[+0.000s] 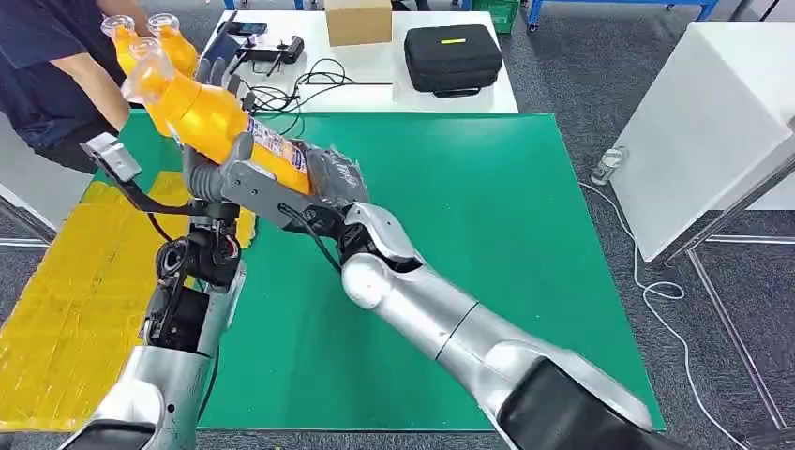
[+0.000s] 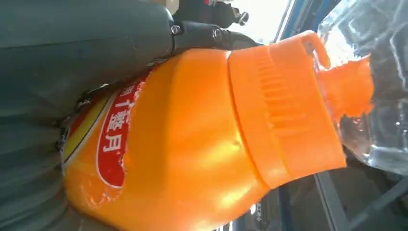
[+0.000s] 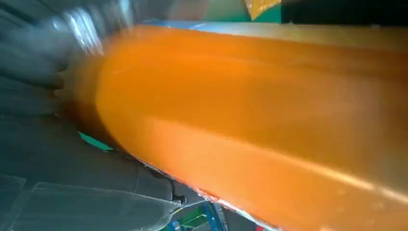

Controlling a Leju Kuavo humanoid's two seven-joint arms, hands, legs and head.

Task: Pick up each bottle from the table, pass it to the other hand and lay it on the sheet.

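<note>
Currently an orange bottle (image 1: 211,117) is held in mid-air above the left part of the green desk (image 1: 487,234), near the edge of the yellow sheet (image 1: 66,309). It is tilted, clear cap end up and away from the robot, base end down toward the right arm.

Left hand (image 1: 211,178): seen from the head view behind and under the bottle's middle, with dark fingers (image 1: 214,73) rising past the shoulder of the bottle. In the left wrist view the grey ribbed cover and thumb are pressed against the labelled side of the bottle (image 2: 192,144), so a grip by this hand is read.

Right hand (image 1: 319,183): wrapped round the labelled base end, fingers closed on it. In the right wrist view the orange body (image 3: 260,120) is seen lying along the grey palm; the picture is blurred, so finger detail cannot be told.

So the bottle is gripped by both hands at once, left higher up the body, right at the base.

Three more orange bottles (image 1: 169,42) stand beside a person (image 1: 52,66) in dark clothing at the far left corner of the desk. A black case (image 1: 452,58), a cardboard box (image 1: 358,21) and cables (image 1: 300,89) are seen on the white table (image 1: 375,70) beyond.
</note>
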